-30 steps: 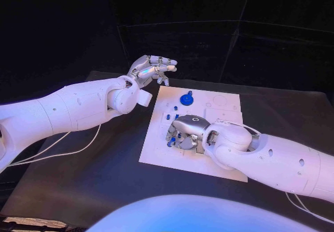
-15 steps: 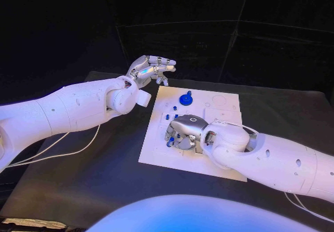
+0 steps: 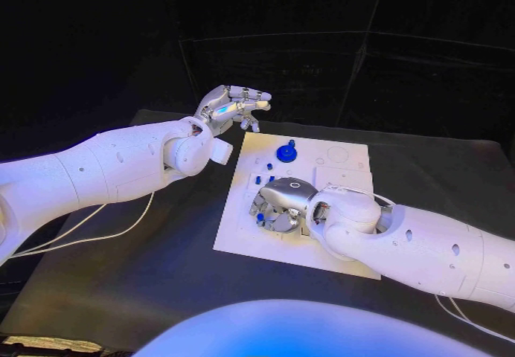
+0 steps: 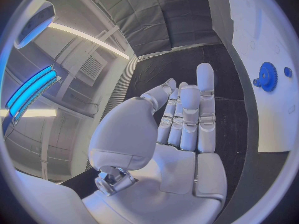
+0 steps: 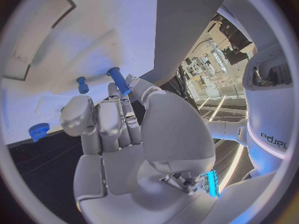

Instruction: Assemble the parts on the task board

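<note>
The white task board (image 3: 344, 160) lies in the middle of the table. My right hand (image 3: 281, 204) is low over its left-middle part, fingers pointing down at the plate. In the right wrist view two fingertips (image 5: 133, 80) close round a tilted blue peg (image 5: 118, 80), which touches the board (image 5: 93, 30); this peg (image 3: 260, 218) peeks out under the hand. A shorter blue peg (image 5: 81, 84) stands beside it. A blue gear (image 3: 286, 152) sits on the board's far part. My left hand (image 3: 231, 108) hangs raised off the board's far left corner, its fingers (image 4: 187, 114) straight and holding nothing.
Small blue pieces (image 3: 257, 179) lie on the board between the gear and my right hand, and another (image 3: 321, 161) sits just behind the gear. The gear (image 4: 268, 76) and a small blue piece (image 4: 287, 71) show beyond my left hand. Black cloth surrounds the board.
My right hand has crept slightly toward the board's left edge, and the blue peg at its fingertips has moved with it. The left hand has stayed where it was.
</note>
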Robot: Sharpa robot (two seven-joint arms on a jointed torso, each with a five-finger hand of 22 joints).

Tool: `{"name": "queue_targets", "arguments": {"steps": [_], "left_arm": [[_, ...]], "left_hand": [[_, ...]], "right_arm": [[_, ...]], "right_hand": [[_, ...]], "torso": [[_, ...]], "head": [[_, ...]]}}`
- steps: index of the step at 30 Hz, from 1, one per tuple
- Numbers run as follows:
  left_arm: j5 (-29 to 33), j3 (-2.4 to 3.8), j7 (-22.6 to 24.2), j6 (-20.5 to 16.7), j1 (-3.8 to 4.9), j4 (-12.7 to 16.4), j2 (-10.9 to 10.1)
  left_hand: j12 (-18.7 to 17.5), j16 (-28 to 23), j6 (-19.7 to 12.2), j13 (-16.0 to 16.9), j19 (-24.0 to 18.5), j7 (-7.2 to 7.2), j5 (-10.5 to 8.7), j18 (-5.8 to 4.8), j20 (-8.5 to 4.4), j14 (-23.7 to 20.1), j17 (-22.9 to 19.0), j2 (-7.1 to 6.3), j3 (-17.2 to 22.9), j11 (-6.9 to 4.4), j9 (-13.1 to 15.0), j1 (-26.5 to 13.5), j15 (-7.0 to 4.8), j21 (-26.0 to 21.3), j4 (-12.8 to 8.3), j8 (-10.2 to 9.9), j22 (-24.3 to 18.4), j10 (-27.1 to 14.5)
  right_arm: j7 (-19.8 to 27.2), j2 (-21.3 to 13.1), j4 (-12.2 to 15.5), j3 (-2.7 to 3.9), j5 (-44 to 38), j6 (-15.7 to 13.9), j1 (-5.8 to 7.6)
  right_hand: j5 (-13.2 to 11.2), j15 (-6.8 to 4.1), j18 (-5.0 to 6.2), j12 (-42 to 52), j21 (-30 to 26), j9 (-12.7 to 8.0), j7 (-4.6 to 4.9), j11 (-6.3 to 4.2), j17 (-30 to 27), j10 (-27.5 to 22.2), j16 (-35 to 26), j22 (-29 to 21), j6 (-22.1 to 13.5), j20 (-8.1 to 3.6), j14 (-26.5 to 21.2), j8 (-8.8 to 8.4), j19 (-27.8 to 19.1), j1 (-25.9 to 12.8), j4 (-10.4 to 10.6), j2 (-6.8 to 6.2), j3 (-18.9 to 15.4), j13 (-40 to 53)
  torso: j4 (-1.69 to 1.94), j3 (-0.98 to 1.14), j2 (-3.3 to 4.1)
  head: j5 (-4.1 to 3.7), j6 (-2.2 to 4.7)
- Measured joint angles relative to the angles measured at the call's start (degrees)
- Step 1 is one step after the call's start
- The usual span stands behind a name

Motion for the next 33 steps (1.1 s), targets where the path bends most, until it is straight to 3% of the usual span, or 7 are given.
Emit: {"name": "queue_targets", "arguments": {"steps": [9, 16, 23, 24, 26, 29, 33], "left_arm": [[0.0, 0.00, 0.0, 0.0, 0.00, 0.0, 0.0], [0.0, 0.00, -0.1, 0.0, 0.00, 0.0, 0.0], [0.0, -0.01, -0.1, 0.1, 0.00, -0.1, -0.2], [0.0, -0.02, -0.1, 0.1, 0.00, -0.1, -0.3], [0.0, -0.02, -0.1, 0.1, 0.00, -0.1, -0.4], [0.0, -0.02, -0.2, 0.1, 0.00, 0.0, -0.6], [0.0, -0.02, -0.2, 0.1, 0.00, 0.2, -1.0]], "left_hand": [[0.0, 0.0, 0.0, 0.0, 0.0, 0.00, 0.00, 0.00, 0.00, 0.0, 0.0, 0.00, 0.0, 0.00, 0.0, 0.0, 0.00, 0.0, 0.0, 0.0, 0.0, 0.0], [0.0, 0.0, 0.0, 0.0, 0.0, 0.00, 0.00, 0.00, 0.00, 0.0, 0.0, 0.00, 0.0, 0.00, 0.0, 0.0, 0.00, 0.0, 0.0, 0.0, 0.0, 0.0], [0.0, 0.0, 0.0, 0.0, 0.0, 0.00, 0.00, 0.00, 0.00, 0.0, 0.0, 0.00, 0.0, 0.00, 0.0, 0.0, 0.00, 0.0, 0.0, 0.0, 0.0, 0.0], [0.0, 0.0, 0.0, 0.0, 0.0, 0.00, 0.00, 0.00, 0.00, 0.0, 0.0, 0.00, 0.0, 0.00, 0.0, 0.0, 0.00, 0.0, 0.0, 0.0, 0.0, 0.0], [0.0, 0.0, 0.0, 0.0, 0.0, 0.00, 0.00, 0.00, 0.00, 0.0, 0.0, 0.00, 0.0, 0.00, 0.0, 0.0, 0.00, 0.0, 0.0, 0.0, 0.0, 0.0], [0.0, 0.0, 0.0, 0.0, 0.0, 0.00, 0.00, 0.00, 0.00, 0.0, 0.0, 0.00, 0.0, 0.00, 0.0, 0.0, 0.00, 0.0, 0.0, 0.0, 0.0, 0.0], [0.0, 0.0, -0.2, 0.0, 0.0, 0.21, 0.00, 0.00, 0.00, 0.0, -0.2, 0.00, 0.0, 0.00, 0.0, 0.0, 0.00, 0.0, 0.0, 0.0, -0.1, 0.0]], "right_arm": [[0.0, -0.1, -0.1, -0.01, 0.2, -0.4, -0.01], [0.3, -0.9, 0.3, -0.02, 0.6, -2.2, -0.02], [1.8, -5.1, 4.1, -0.01, 2.0, -6.1, -0.02], [2.1, -6.2, 5.0, 0.01, 2.5, -6.8, 0.01], [2.7, -8.6, 6.7, 0.01, 3.9, -8.3, 0.42], [3.3, -13.2, 9.0, 0.08, 8.4, -10.4, 2.40], [3.2, -19.2, 10.4, 0.25, 15.7, -12.4, 4.49]], "right_hand": [[0.0, 0.55, 0.00, -1.2, -0.6, 0.1, 0.43, 0.64, -1.0, -2.2, -0.4, -1.0, -0.4, 0.54, 0.0, 0.00, -0.5, 0.0, 0.1, 0.00, -0.8, -0.4], [1.3, 1.31, 0.01, -3.3, -4.9, 0.0, 0.59, 1.41, -4.5, -10.2, -2.7, -7.8, -3.6, 1.67, -0.7, 0.00, -3.1, 0.0, 0.1, 0.00, -4.9, -0.4], [2.7, 1.51, 0.01, -2.7, -6.3, 0.0, 0.71, 1.75, -6.3, -13.7, -3.6, -10.1, -5.9, 1.65, -0.9, 0.00, -3.8, 0.0, 0.5, 0.00, -9.6, -0.3], [3.0, 1.65, 0.56, -2.4, -6.7, 0.0, 0.80, 1.75, -6.7, -13.7, -4.0, -10.5, -6.0, 1.67, -1.1, 0.00, -4.1, 0.0, 0.6, 0.00, -10.1, -0.2], [3.7, 1.72, 0.95, -0.8, -7.3, 0.1, 0.78, 1.46, -7.6, -12.2, -4.6, -11.5, -5.9, 1.60, -1.1, 0.00, -4.2, 0.3, 0.8, 0.27, -11.0, 0.1], [3.8, 1.72, 0.94, 2.3, -7.4, 0.5, 0.79, 1.00, -7.7, -7.0, -4.6, -11.5, -3.9, 1.53, -1.1, 0.68, -4.3, 0.3, 1.5, 1.40, -11.9, 0.9], [4.7, 0.50, 0.94, 6.9, -5.8, 0.9, -0.19, -0.56, -5.3, 1.4, -2.9, -9.0, -1.4, 0.54, -0.2, 1.74, -3.0, -1.2, 3.1, 2.52, -13.2, 2.6]], "torso": [[0.00, 0.00, -0.02], [0.00, 0.03, -0.02], [-0.10, 0.06, -0.08], [-0.12, 0.05, -0.12], [-0.15, 0.03, -0.19], [-0.20, -0.05, -0.32], [-0.45, -0.20, -0.57]], "head": [[0.00, 0.00], [-0.25, 0.00], [-0.71, 0.16], [-0.86, 0.32], [-1.78, 0.86], [-3.75, 1.59], [-5.97, 2.21]]}}
